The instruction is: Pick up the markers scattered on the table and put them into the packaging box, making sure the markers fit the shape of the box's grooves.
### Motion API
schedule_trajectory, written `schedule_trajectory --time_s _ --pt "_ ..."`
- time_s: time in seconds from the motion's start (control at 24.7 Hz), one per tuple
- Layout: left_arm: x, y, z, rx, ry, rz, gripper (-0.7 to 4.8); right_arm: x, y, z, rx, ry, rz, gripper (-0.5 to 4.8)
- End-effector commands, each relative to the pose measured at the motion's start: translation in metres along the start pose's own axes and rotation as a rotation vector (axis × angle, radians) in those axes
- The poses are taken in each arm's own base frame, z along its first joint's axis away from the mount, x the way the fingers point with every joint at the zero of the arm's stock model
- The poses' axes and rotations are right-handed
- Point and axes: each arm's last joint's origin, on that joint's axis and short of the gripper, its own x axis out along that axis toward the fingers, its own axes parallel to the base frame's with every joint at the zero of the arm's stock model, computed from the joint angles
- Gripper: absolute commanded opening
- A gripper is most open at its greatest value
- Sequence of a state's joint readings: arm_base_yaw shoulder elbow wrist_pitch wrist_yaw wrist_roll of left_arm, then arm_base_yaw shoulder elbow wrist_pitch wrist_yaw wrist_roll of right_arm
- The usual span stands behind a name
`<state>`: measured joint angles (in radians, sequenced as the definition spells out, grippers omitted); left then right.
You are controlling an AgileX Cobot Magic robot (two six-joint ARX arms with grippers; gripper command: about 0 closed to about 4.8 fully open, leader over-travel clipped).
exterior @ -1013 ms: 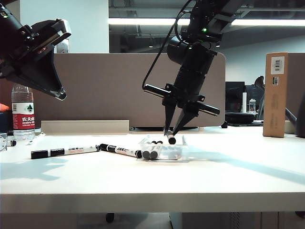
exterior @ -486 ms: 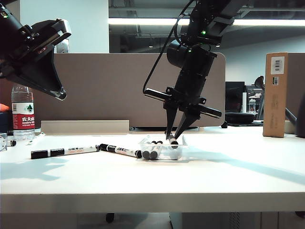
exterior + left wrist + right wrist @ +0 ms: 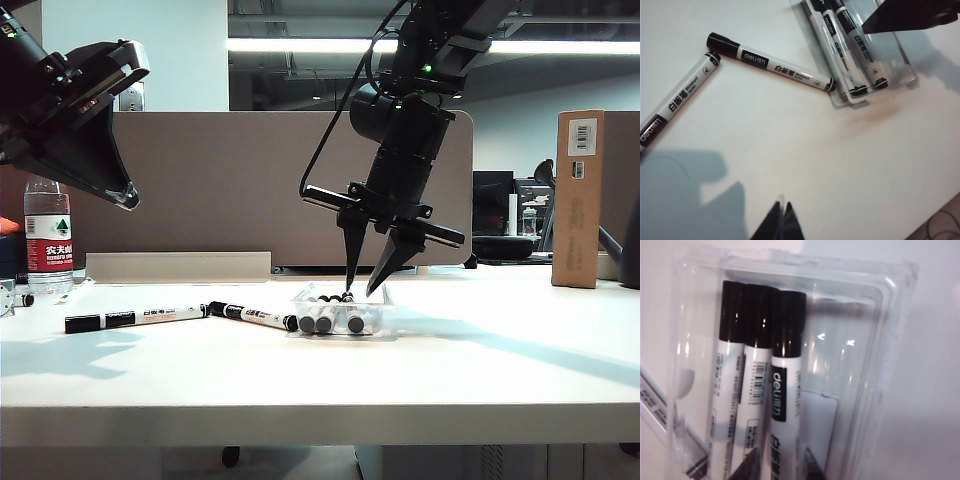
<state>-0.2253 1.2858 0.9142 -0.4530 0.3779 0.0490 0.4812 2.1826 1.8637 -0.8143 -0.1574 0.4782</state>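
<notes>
White table (image 3: 480, 370) before a partition: box (image 3: 385, 318) holds three markers (image 3: 785, 370) side by side, right gripper (image 3: 366, 292) parted and empty above; two markers (image 3: 135, 318) lie lengthwise leftward, nearer the closed, raised left gripper (image 3: 781, 212).

Right gripper (image 3: 362, 292) lowered, pointing down, jaws parted, left gripper (image 3: 781, 216) raised aside, jaws closed

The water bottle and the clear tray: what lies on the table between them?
Two loose markers, end to end, shown in the exterior view between bottle and tray.
</notes>
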Motion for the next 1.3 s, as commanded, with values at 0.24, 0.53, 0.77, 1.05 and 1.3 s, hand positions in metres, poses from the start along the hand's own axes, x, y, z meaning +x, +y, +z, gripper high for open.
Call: schedule_trajectory --time_s 0.24,0.53,0.77,1.05,1.3 --pt "-0.002 0.0 0.004 0.012 -0.03 0.021 -0.03 -0.033 0.022 0.02 -0.027 -0.068 0.184 1.15" --pt "-0.004 0.003 0.006 0.018 -0.04 0.116 -0.01 -0.023 0.052 0.009 -0.09 -0.033 0.297 1.19" --pt "-0.004 0.002 0.003 0.009 -0.017 0.114 -0.01 0.015 0.078 -0.007 -0.196 -0.023 0.229 1.23" --pt "-0.004 0.002 0.001 0.002 0.005 0.105 -0.01 0.032 0.074 -0.008 -0.218 -0.024 0.184 1.28" --pt "-0.004 0.001 0.002 0.006 -0.005 0.091 -0.01 0.04 0.077 -0.012 -0.252 -0.017 0.173 2.12"
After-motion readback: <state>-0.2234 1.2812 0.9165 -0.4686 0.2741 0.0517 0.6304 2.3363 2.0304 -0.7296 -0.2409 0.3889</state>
